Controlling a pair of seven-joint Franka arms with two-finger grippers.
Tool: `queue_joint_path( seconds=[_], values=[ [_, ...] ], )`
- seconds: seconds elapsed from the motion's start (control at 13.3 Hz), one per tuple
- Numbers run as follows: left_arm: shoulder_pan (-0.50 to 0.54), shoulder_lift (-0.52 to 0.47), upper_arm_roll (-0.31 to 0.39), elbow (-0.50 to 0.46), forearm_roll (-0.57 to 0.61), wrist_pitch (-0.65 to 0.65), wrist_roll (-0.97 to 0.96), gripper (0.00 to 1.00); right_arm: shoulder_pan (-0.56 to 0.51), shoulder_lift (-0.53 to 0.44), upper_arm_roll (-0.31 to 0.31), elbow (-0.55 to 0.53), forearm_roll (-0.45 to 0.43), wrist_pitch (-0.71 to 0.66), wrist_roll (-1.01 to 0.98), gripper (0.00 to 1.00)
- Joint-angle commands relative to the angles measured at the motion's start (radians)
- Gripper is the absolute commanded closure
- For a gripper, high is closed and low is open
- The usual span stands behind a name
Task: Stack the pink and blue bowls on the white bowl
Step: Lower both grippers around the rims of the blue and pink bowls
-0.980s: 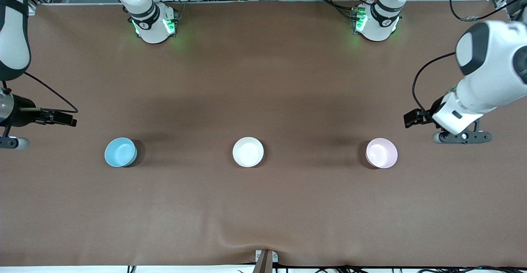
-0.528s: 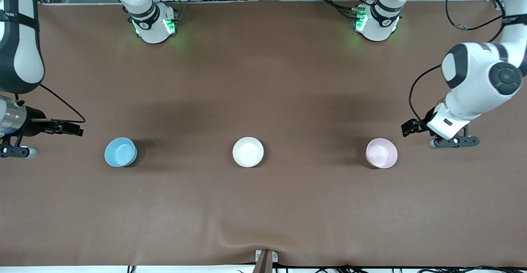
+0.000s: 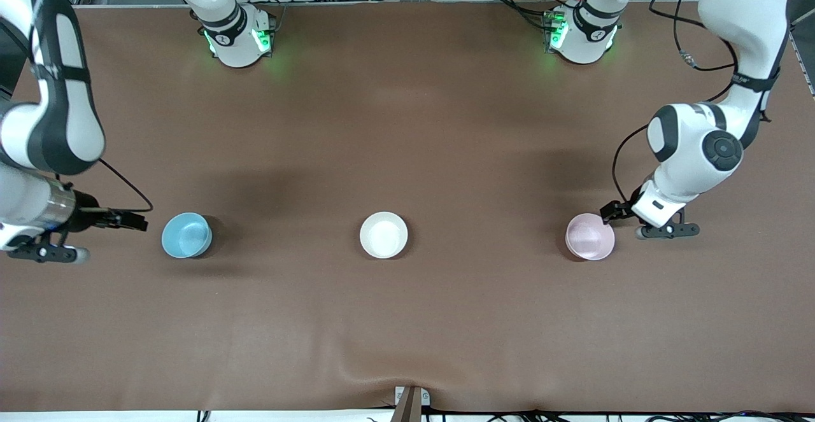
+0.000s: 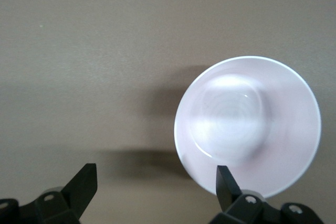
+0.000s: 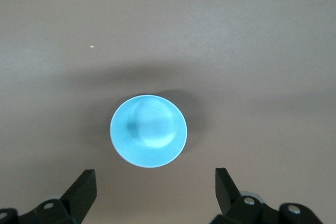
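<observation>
Three bowls stand in a row across the table. The blue bowl [image 3: 186, 235] is toward the right arm's end, the white bowl [image 3: 383, 235] is in the middle, and the pink bowl [image 3: 590, 236] is toward the left arm's end. My left gripper [image 3: 665, 231] hangs open and empty over the table just beside the pink bowl. In the left wrist view [image 4: 155, 184] one fingertip [image 4: 224, 179] overlaps the rim of the pink bowl [image 4: 247, 129]. My right gripper [image 3: 44, 253] is open and empty over the table beside the blue bowl, which the right wrist view [image 5: 153, 184] shows clear of its fingers [image 5: 148, 130].
The brown table cloth [image 3: 407, 320] is bare around the bowls. Both arm bases [image 3: 239, 40] stand along the edge farthest from the front camera. A small bracket [image 3: 409, 401] sits at the table's nearest edge.
Both arms have swung in toward the table's middle. The left gripper has closed in on the pink bowl, the right gripper on the blue bowl. The bowls have not moved.
</observation>
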Motion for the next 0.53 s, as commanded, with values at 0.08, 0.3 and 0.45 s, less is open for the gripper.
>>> queue_joint_path(
  seconds=[0.08, 0.3, 0.45],
  values=[
    [0.008, 0.040, -0.006, 0.006, 0.007, 0.064, 0.010, 0.14, -0.049, 0.073, 0.013, 0.012, -0.018, 0.039, -0.003, 0.00],
    [0.005, 0.047, -0.006, 0.010, 0.007, 0.065, -0.004, 0.41, -0.063, 0.127, 0.014, 0.012, -0.017, 0.094, -0.019, 0.00],
    [0.002, 0.048, -0.006, 0.012, 0.007, 0.065, -0.010, 0.67, -0.057, 0.143, 0.014, -0.006, -0.017, 0.125, -0.019, 0.00]
  ],
)
